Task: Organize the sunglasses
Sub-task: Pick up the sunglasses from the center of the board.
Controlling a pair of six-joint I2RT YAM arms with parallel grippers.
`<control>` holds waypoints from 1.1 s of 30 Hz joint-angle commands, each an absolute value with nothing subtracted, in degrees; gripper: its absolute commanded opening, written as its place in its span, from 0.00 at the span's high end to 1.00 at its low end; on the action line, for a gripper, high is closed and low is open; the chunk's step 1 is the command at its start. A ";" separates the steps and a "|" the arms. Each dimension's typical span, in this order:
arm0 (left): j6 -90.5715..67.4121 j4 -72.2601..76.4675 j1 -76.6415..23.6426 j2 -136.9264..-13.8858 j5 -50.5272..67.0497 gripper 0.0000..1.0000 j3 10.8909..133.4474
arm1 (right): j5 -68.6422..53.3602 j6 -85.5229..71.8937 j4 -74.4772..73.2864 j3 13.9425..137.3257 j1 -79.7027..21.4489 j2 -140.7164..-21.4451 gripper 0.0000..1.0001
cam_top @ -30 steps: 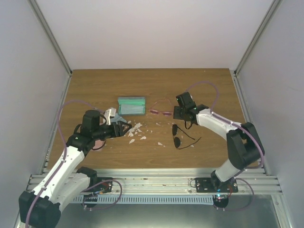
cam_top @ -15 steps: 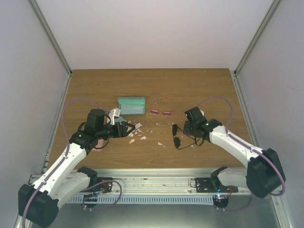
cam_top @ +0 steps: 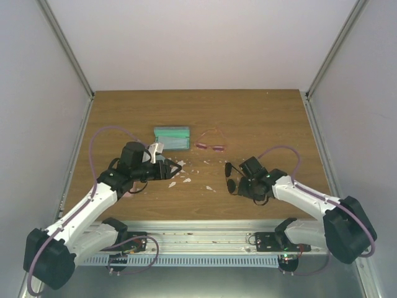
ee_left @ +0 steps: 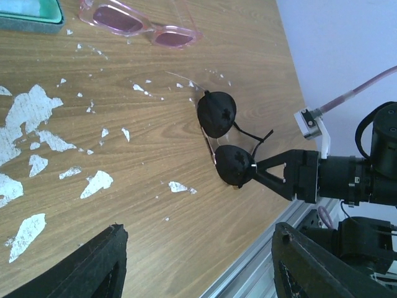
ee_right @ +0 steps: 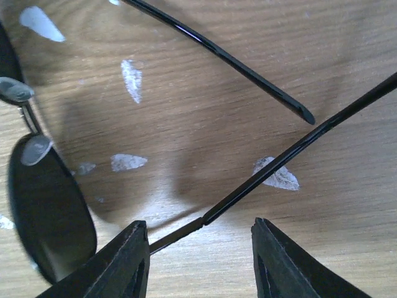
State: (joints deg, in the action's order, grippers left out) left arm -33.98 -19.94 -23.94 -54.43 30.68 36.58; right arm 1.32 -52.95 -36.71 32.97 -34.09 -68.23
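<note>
Table point(cam_top: 260, 118): R jaws nearer dark sunglasses point(cam_top: 231, 185)

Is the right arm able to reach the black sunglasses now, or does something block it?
Probably yes. The right claw is at the black sunglasses, open, with one thin temple lying between its fingers; nothing stands in the way.
</note>
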 commanded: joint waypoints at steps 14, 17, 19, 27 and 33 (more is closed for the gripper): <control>-32.52 -15.00 -24.92 -58.42 28.99 0.38 39.78 | 9.28 -59.85 -33.01 33.64 -34.54 -76.33 0.73; -33.33 -13.58 -25.20 -57.54 28.41 0.38 38.95 | 9.23 -59.68 -32.03 33.11 -34.54 -76.18 0.79; -33.78 -12.84 -25.40 -57.05 27.95 0.38 38.68 | 8.98 -59.19 -31.05 33.19 -34.54 -76.99 0.82; -34.43 -11.79 -25.64 -54.33 27.15 0.37 38.04 | 6.26 -58.26 -28.20 34.72 -34.48 -81.82 0.84; -35.04 -9.74 -25.91 -52.19 29.14 0.36 36.62 | 6.00 -57.07 -27.77 38.60 -33.88 -81.26 1.00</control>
